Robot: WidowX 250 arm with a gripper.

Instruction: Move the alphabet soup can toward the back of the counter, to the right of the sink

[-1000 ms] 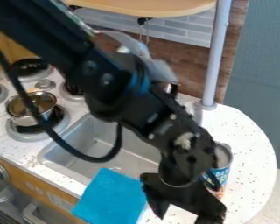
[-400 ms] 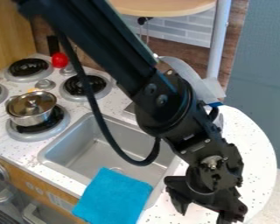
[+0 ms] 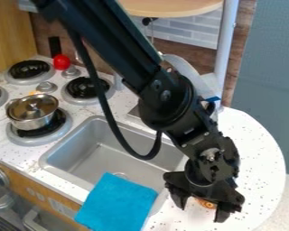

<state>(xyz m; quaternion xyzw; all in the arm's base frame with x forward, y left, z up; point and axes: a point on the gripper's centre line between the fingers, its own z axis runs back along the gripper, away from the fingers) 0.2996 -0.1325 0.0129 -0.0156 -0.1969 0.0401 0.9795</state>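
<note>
My black gripper [image 3: 201, 214] hangs low over the white speckled counter, to the right of the sink and the blue cloth. Its two fingers stand wide apart, pointing down. Just under the palm, in the gap between them, a small part of an orange thing [image 3: 206, 204] peeks out; the rest is hidden behind the gripper, and I cannot tell what it is. The blue cloth [image 3: 117, 203] lies over the sink's front edge, left of the gripper. A metal pot with a lid [image 3: 32, 110] sits on the front burner at the left.
The grey sink [image 3: 99, 158] lies left of the arm, in the counter [image 3: 258, 149] with a rounded right end. A red ball-like thing [image 3: 61, 62] is behind the burners. A grey post [image 3: 224, 49] rises at the back, beside a wooden shelf [image 3: 171, 6].
The arm swung right, then came back slightly left, with the gripper ending slightly higher than a second ago. The can beside the gripper has gone out of sight, and the orange part has come into sight.
</note>
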